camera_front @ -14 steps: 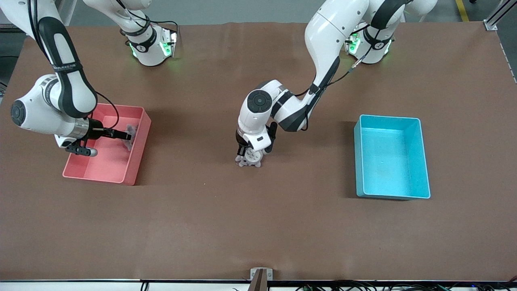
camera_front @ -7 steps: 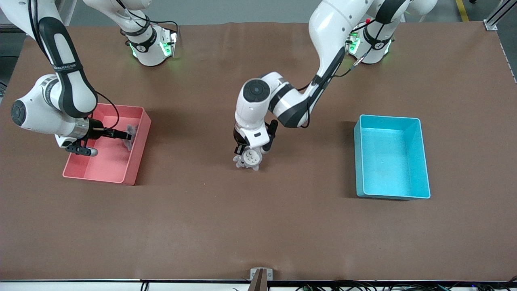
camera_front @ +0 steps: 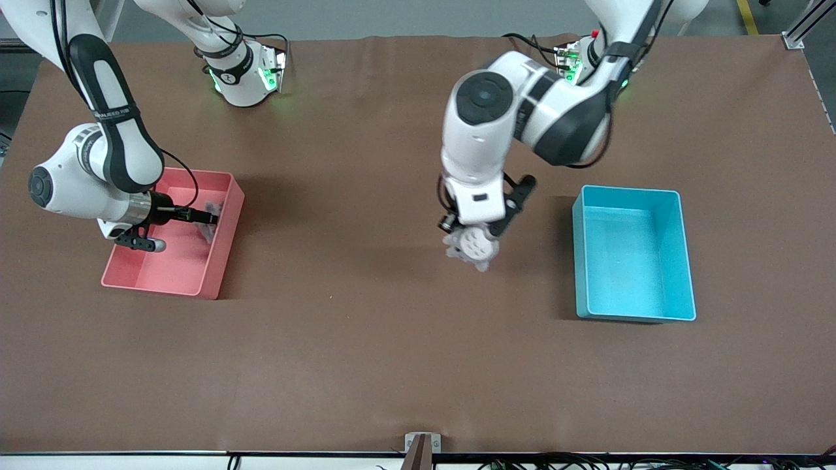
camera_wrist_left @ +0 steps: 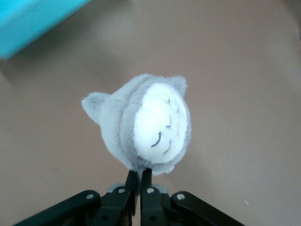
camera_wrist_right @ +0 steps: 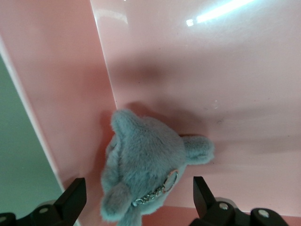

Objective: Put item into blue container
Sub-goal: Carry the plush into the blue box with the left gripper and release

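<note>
The grey-and-white plush toy point(camera_front: 471, 247) hangs in the air over bare table, pinched by the left gripper point(camera_front: 475, 240), whose fingers are pressed together on the toy's edge. In the left wrist view the plush toy point(camera_wrist_left: 143, 127) shows a white face with closed eyes, grey fur around it and two small ears, with the black fingertips point(camera_wrist_left: 133, 181) clamped side by side on its rim. A corner of the blue container point(camera_wrist_left: 33, 19) shows at about 10 o'clock from the toy in that view.

The blue container point(camera_front: 679, 254) stands on the brown table point(camera_front: 366, 352) toward the left arm's end; in the front view it lies at about 3 o'clock from the held toy, apart from it. Its floor is bare.

Toward the right arm's end of the table stands the pink bin point(camera_front: 209, 277). The right gripper point(camera_front: 210, 217) reaches into it, just above a second plush, a grey furry toy point(camera_front: 211, 222) lying against the bin's wall. In the right wrist view the grey furry toy point(camera_wrist_right: 146, 176) rests in the angle of the pink bin point(camera_wrist_right: 61, 84) wall and floor, a small metal chain across it, and the right gripper's fingers point(camera_wrist_right: 70, 200) stand spread wide on either side, not touching it.
</note>
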`<action>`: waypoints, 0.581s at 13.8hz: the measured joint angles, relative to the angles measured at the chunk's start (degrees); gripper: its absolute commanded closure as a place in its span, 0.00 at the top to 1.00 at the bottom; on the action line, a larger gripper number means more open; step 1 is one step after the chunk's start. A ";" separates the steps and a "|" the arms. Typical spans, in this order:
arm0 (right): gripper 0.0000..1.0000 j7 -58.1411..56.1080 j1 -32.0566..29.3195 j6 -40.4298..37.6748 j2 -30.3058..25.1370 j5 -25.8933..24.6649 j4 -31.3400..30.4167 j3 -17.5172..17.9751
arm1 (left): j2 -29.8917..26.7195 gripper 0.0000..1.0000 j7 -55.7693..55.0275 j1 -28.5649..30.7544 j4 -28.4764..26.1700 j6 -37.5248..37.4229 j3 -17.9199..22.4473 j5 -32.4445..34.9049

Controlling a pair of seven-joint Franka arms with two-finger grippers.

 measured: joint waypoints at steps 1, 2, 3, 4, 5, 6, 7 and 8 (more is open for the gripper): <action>1.00 0.00 0.00 0.00 0.26 0.00 -0.01 0.01 | -0.27 0.00 5.25 2.62 -0.44 -0.25 0.03 0.07; 1.00 0.00 0.00 0.00 0.52 0.00 -0.04 0.02 | -0.47 0.00 10.39 5.34 -0.67 -0.67 0.06 0.10; 1.00 0.00 0.00 0.00 0.79 0.00 -0.07 0.02 | -0.74 0.00 15.44 8.13 -0.77 -1.49 0.05 0.11; 1.00 0.00 0.00 0.01 1.10 0.00 -0.10 0.01 | -1.12 0.00 20.43 10.93 -0.91 -2.62 0.05 0.13; 1.00 0.00 0.00 0.06 1.44 0.00 -0.12 0.01 | -1.45 0.00 25.16 13.70 -1.14 -4.19 0.02 0.14; 0.97 0.00 -0.01 0.22 1.81 0.00 -0.14 -0.01 | -1.70 0.00 29.21 16.37 -1.79 -5.59 0.01 0.16; 0.93 0.00 -0.02 0.37 2.16 0.00 -0.16 -0.02 | -1.86 0.00 32.56 19.01 -3.15 -6.29 0.03 0.19; 0.85 0.00 -0.03 0.47 2.44 0.01 -0.18 -0.03 | -1.89 0.02 35.71 21.85 -5.30 -6.36 0.02 0.22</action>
